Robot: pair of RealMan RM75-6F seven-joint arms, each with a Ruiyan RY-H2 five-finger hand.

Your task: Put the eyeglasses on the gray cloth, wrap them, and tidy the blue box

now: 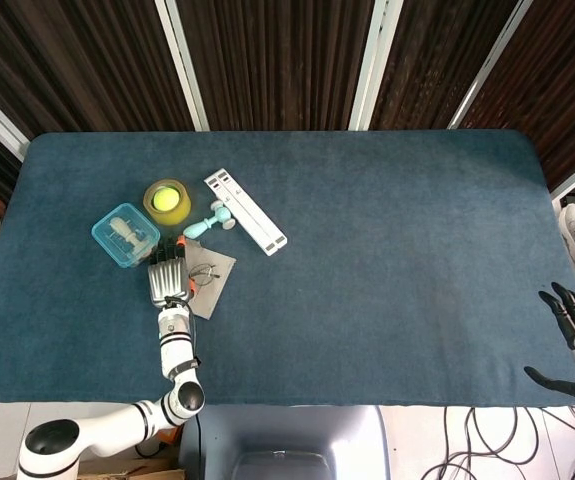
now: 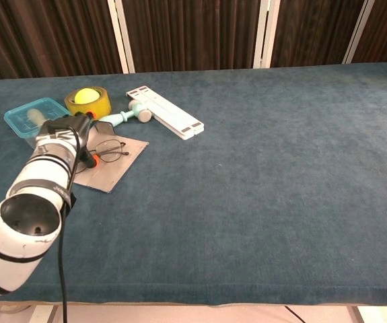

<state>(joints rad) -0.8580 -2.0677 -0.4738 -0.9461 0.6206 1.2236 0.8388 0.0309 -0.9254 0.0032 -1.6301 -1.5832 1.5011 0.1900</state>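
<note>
Since the eyeglasses [image 2: 110, 149] already lie on the gray cloth [image 2: 116, 168], wrapping and the blue box [image 1: 124, 235] remain; my left hand [image 1: 168, 279] rests there, its grip unclear; my right hand [image 1: 573, 322] idles open.

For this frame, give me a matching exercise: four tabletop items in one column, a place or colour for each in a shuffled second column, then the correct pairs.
Items:
1. eyeglasses
2. blue box
3. tape roll
4. white bar

Descriptions:
A. yellow ring with a ball inside
B. lying on the gray cloth, beside the left robot hand
C. long flat piece, right of the teal tool
D. translucent container at the far left of the group

Pairs: 1-B, 2-D, 3-A, 4-C
</note>
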